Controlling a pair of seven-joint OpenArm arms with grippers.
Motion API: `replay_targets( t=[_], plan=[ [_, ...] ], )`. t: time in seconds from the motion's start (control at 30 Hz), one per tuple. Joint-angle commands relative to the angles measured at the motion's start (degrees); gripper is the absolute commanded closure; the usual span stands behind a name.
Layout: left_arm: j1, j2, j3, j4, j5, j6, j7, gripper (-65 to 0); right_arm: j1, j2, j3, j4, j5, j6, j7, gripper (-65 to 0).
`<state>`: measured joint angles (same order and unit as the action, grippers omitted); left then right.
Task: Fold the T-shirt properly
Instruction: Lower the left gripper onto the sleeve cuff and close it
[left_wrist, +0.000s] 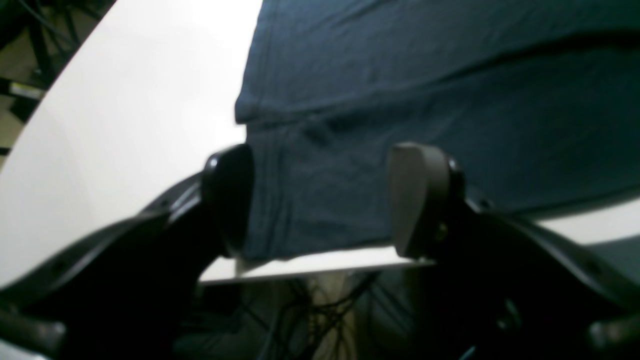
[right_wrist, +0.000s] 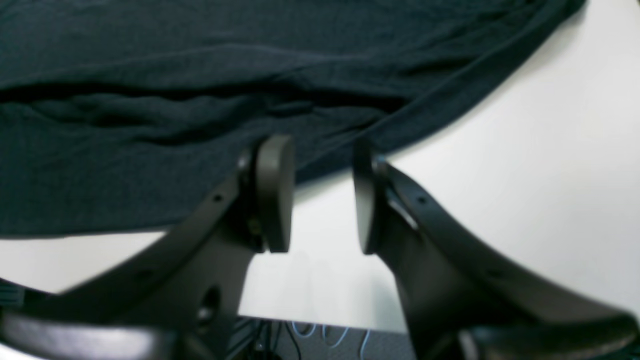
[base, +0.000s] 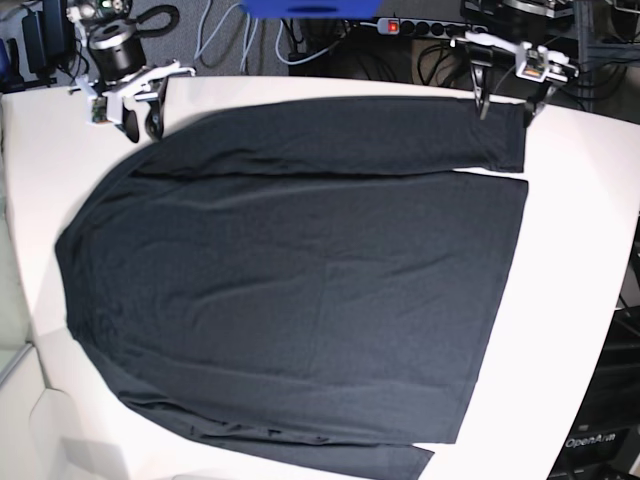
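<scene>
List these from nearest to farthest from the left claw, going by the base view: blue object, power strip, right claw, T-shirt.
1. T-shirt, its sleeve end beneath the left claw.
2. Power strip, along the top edge.
3. Blue object, top centre.
4. Right claw, opposite side.

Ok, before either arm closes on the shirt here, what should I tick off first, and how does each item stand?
1. T-shirt spread flat on the table: ok, only light wrinkles.
2. Left gripper open: ok, fingers wide apart over the sleeve end, hem between them.
3. Right gripper open: ok, a gap shows between the fingers, narrower than the left.
4. Right gripper over cloth: not ok, the gap sits mostly over bare table just off the shirt edge.
5. Either gripper touching cloth: no, both are still above it.
6. Far sleeve already folded onto the body: not yet, it lies alongside.
</scene>
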<state>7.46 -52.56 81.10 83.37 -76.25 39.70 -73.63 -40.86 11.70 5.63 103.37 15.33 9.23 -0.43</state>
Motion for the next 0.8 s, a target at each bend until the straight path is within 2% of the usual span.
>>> replay_targets(
  t=[0.0, 0.33, 0.43, 0.53, 0.7, 0.77],
  plan=[
    [0.1, -1.8, -0.1, 1.0, 0.6, 0.3, -1.6, -40.9, -0.5, 0.5, 0.3, 0.8, 0.2, 0.6, 1.4, -21.5],
    [0.1, -3.1, -0.2, 4.4, 0.2, 0.0, -1.6, -40.9, -0.4, 0.5, 0.3, 0.8, 0.2, 0.6, 1.4, -21.5],
    [0.1, -3.1, -0.2, 4.9, -3.8, -4.2, -1.6, -40.9, -0.4, 0.5, 0.3, 0.8, 0.2, 0.6, 1.4, -21.5],
    [0.1, -3.1, -0.2, 5.2, -8.8, -11.5, -1.6, -40.9, -0.4, 0.5, 0.3, 0.8, 0.2, 0.6, 1.4, -21.5],
    [0.8, -3.1, -0.3, 5.4, -8.8, -22.7, -1.6, -40.9, -0.4, 0.5, 0.4, 0.8, 0.2, 0.6, 1.4, -21.5],
    [0.8, -3.2, -0.3, 6.7, -8.8, -25.7, -1.6, -40.9, -0.4, 0.5, 0.4, 0.8, 0.2, 0.6, 1.4, -21.5]
  ],
)
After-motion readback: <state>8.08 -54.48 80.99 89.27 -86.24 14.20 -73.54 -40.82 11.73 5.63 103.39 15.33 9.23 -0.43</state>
